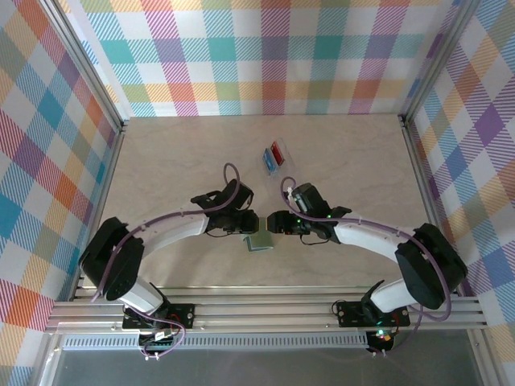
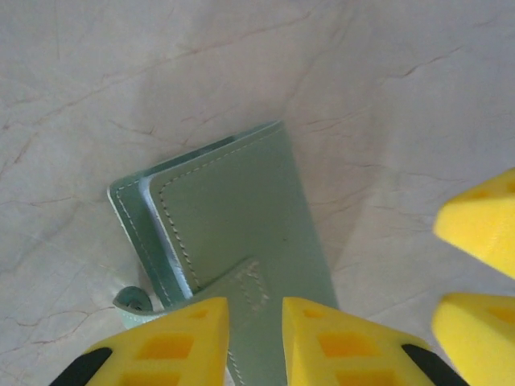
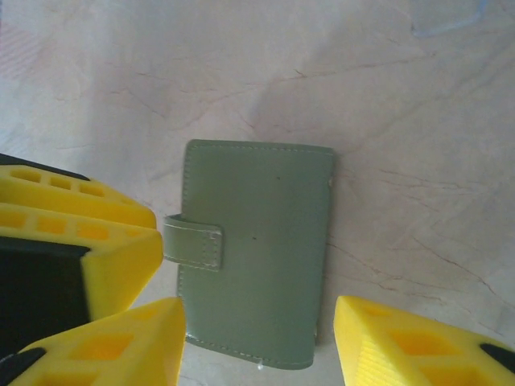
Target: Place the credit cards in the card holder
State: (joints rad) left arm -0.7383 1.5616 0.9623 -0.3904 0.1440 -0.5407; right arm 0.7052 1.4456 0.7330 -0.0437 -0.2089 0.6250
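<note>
The card holder (image 1: 259, 241) lies flat on the table between both grippers, a grey-green wallet folded shut with its strap (image 3: 195, 245) across the face. In the left wrist view the card holder (image 2: 233, 217) shows paler layers along its left edge. My left gripper (image 2: 255, 330) hovers over the strap's stitched end (image 2: 251, 281), its jaws a narrow gap apart and pinching nothing. My right gripper (image 3: 257, 346) stands open, its fingers wide on either side of the card holder's (image 3: 257, 233) near end. The credit cards (image 1: 273, 154), red and blue, lie in a clear tray further back.
The clear plastic tray (image 1: 283, 166) sits behind the grippers, just right of centre. The left gripper's fingers (image 3: 80, 217) crowd the wallet's strap side and the right gripper's fingers (image 2: 483, 225) stand close on the other. Metal frame rails and checked walls border the table.
</note>
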